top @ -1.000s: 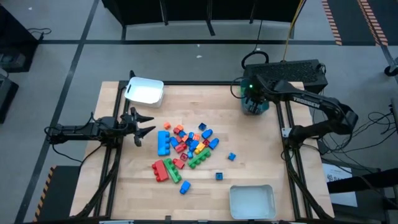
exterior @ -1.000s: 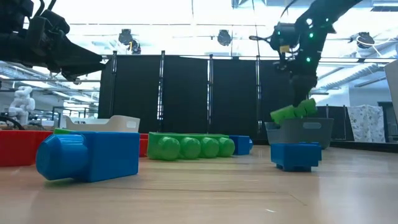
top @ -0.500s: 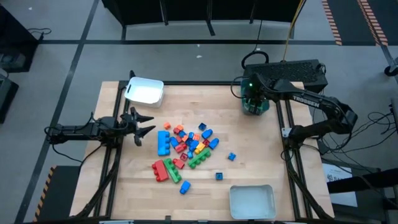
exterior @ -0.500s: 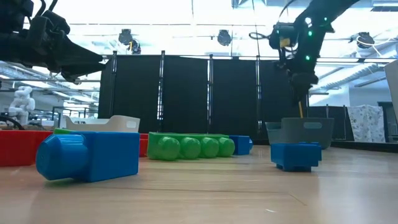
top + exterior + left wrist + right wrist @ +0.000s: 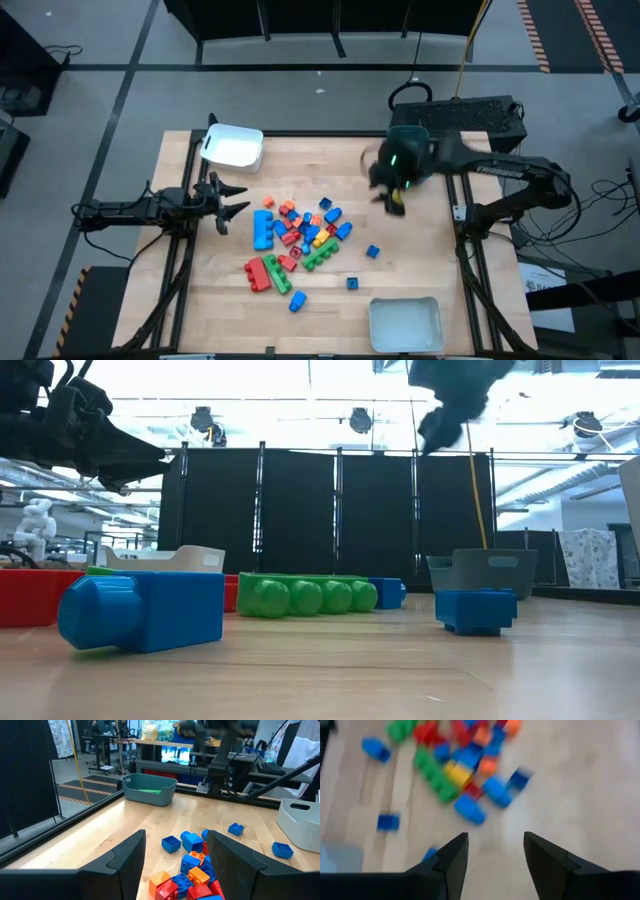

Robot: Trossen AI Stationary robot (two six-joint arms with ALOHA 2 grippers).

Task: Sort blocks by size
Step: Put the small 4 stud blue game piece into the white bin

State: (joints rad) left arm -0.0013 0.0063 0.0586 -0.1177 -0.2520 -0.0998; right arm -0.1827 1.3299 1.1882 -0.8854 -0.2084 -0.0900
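Above the blocks (image 5: 300, 240), in the high view, the right gripper (image 5: 393, 190) is seen just beyond the pile, the left gripper (image 5: 228, 197) parked beside it, spread. By the right wrist view the fingers are parted and empty, so another pick is judged next.
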